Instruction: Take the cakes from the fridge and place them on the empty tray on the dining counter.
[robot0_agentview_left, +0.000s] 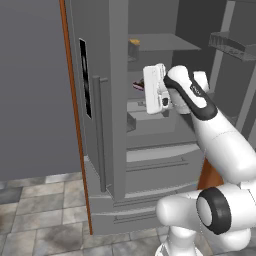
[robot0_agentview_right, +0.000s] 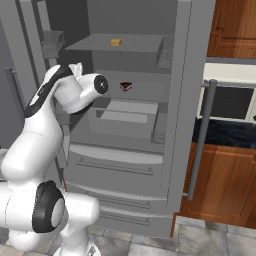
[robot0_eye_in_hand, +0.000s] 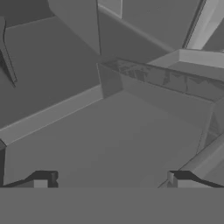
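The claw is spread wide apart, holding nothing, inside the open fridge. The brown cake slice sits on a shelf beyond it.

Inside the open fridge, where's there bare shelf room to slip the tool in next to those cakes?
On the upper shelf, bare surface lies on both sides of the orange block. On the middle shelf, bare room runs right of the brown wedge toward the door bin. Left of the wedge it is crowded: the arm's wrist sits there, and the open tool hangs over the grey bin below.

Kitchen: open fridge, wooden cabinets, tiled floor
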